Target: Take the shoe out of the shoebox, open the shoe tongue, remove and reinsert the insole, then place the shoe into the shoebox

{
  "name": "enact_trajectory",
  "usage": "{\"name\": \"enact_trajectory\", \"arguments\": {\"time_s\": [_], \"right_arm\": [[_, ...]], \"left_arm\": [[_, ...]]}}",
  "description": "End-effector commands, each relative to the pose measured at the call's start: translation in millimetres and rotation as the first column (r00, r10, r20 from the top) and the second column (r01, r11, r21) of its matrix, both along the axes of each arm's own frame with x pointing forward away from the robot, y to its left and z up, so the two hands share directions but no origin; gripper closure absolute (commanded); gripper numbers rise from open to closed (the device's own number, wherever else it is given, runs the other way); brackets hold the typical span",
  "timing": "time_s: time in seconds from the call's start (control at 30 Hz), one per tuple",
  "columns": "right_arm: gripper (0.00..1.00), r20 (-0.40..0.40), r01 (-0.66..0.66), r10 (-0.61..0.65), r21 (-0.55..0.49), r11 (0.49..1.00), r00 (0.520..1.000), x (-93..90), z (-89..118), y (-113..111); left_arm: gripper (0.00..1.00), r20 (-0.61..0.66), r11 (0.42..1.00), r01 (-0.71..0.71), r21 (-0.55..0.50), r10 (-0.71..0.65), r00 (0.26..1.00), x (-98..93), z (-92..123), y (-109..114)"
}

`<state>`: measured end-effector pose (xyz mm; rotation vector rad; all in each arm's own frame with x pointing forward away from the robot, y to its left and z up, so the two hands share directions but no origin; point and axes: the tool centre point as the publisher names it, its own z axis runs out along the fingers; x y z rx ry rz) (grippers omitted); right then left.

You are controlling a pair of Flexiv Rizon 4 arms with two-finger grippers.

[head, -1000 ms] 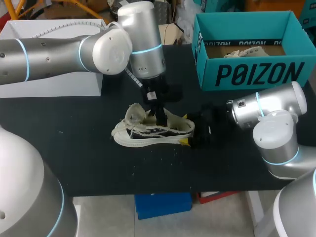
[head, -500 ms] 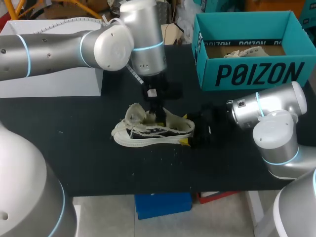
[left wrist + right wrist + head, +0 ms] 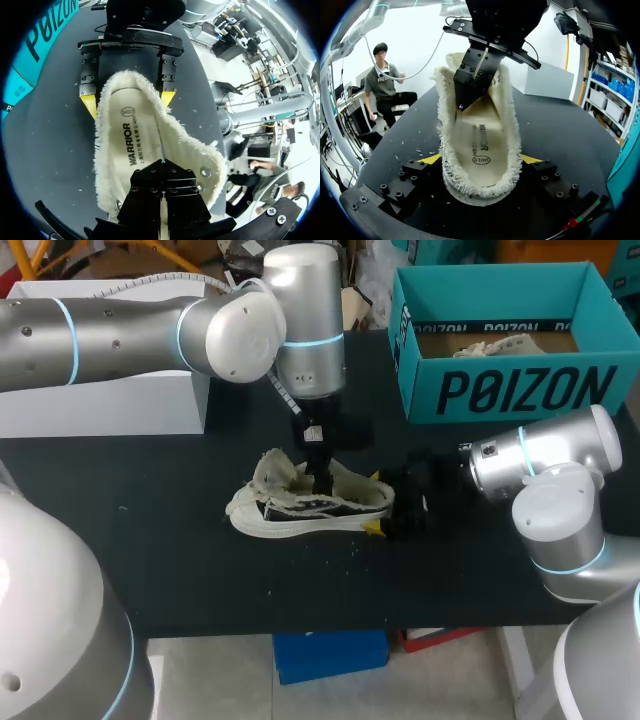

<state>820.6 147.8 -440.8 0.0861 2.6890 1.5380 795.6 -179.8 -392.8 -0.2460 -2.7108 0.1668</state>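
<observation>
The shoe (image 3: 310, 502) is set upright on the table (image 3: 180, 540). Its heel is clamped between the yellow tips of the right claw (image 3: 481, 162), one tip on each side, presumably so that it is kept from sliding while the inside is worked. The left claw (image 3: 324, 483) is set from above into the shoe's opening, its fingers pressed together against the insole (image 3: 131, 145). Whether the insole's edge is pinched cannot be told. The shoebox (image 3: 500, 390) is left open behind the right claw, well apart, ready for the shoe's return.
</observation>
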Motion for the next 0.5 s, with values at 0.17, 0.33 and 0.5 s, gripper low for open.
{"name": "enact_trajectory", "arguments": {"time_s": [0.17, 0.33, 0.5], "right_arm": [[1.0, -0.001, 0.002, -0.002, -0.002, 1.0, 1.0, 0.7, -2.6, -0.6], [1.0, -0.001, 0.002, -0.002, -0.002, 1.0, 1.0, 0.7, -2.6, -0.6], [1.0, -0.001, 0.002, -0.002, -0.002, 1.0, 1.0, 0.7, -2.6, -0.6]], "left_arm": [[1.0, -0.009, 1.0, 0.0, 0.025, 0.0, 1.0, -4.9, -10.7, -5.6], [1.0, -0.016, 1.0, -0.015, 0.022, 0.016, 1.0, -8.3, -16.1, -4.4], [1.0, -0.028, 0.999, -0.032, 0.008, 0.032, 0.999, -11.4, -22.4, -2.5]]}}
